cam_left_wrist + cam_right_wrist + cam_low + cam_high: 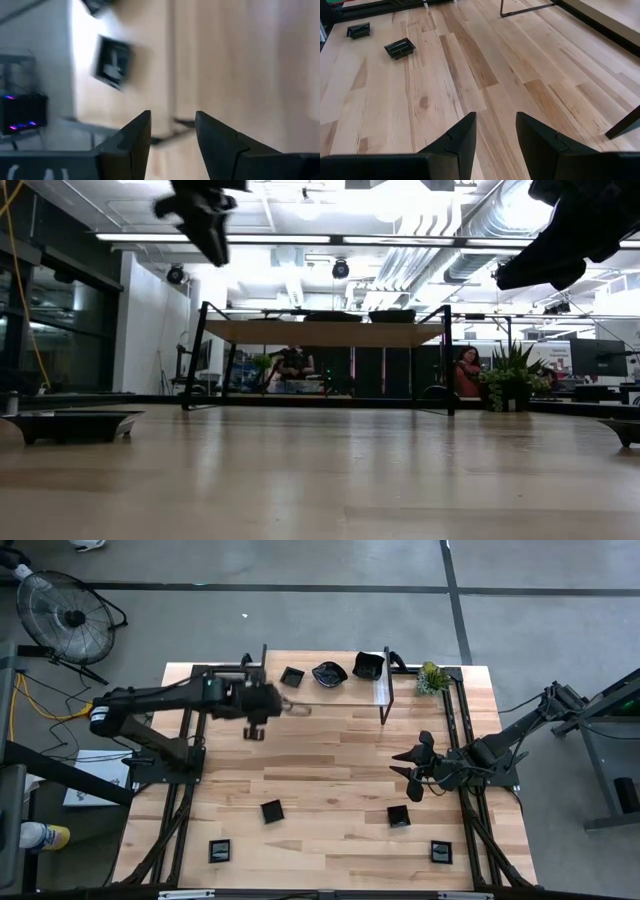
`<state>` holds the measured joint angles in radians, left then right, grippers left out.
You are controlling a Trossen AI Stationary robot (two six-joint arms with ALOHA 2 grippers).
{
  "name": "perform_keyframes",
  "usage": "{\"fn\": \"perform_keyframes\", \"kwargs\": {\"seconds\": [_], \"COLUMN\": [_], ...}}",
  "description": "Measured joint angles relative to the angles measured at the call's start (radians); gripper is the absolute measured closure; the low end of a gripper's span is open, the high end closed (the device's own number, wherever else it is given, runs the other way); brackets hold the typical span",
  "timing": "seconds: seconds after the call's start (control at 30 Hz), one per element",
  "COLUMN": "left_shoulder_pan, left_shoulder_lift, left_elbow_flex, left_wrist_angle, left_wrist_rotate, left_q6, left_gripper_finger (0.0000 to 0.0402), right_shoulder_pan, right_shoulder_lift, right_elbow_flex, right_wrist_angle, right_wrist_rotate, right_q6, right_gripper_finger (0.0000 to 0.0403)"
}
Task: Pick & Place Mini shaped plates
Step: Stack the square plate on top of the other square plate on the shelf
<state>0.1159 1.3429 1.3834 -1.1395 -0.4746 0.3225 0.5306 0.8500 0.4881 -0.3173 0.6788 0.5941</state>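
Bare planks surround the right claw (495, 131), fingers apart (empty); left claw (172, 131) apart near the table's far edge (330, 657).

Three mini plates (329, 672) sit in a row along the table's (330, 755) far edge with the little plant (431, 678) off to their right, and four more plates (272, 811) are spread out toward the near edge, two of them closer to the near corners.
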Motion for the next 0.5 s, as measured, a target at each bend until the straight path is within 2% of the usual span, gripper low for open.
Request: {"fn": "perform_keyframes", "kwargs": {"seconds": [0.2,0.37,0.5], "left_shoulder_pan": [-0.219,-0.421,-0.591], "left_shoulder_lift": [-0.002,0.000,0.000], "left_elbow_flex": [-0.013,-0.073,-0.131], "left_wrist_angle": [-0.258,-0.287,-0.240], "left_wrist_rotate": [0.033,0.146,0.240], "left_q6": [-0.267,-0.453,-0.629], "left_gripper_finger": [0.0252,0.0252,0.0252], "right_shoulder_pan": [0.000,0.000,0.000], "right_shoulder_lift": [0.000,0.000,0.000], "right_elbow_flex": [0.000,0.000,0.000], "right_wrist_angle": [0.000,0.000,0.000], "right_wrist_rotate": [-0.001,-0.001,-0.001], "right_q6": [0.000,0.000,0.000], "right_gripper_finger": [0.0269,0.0269,0.0269]}}
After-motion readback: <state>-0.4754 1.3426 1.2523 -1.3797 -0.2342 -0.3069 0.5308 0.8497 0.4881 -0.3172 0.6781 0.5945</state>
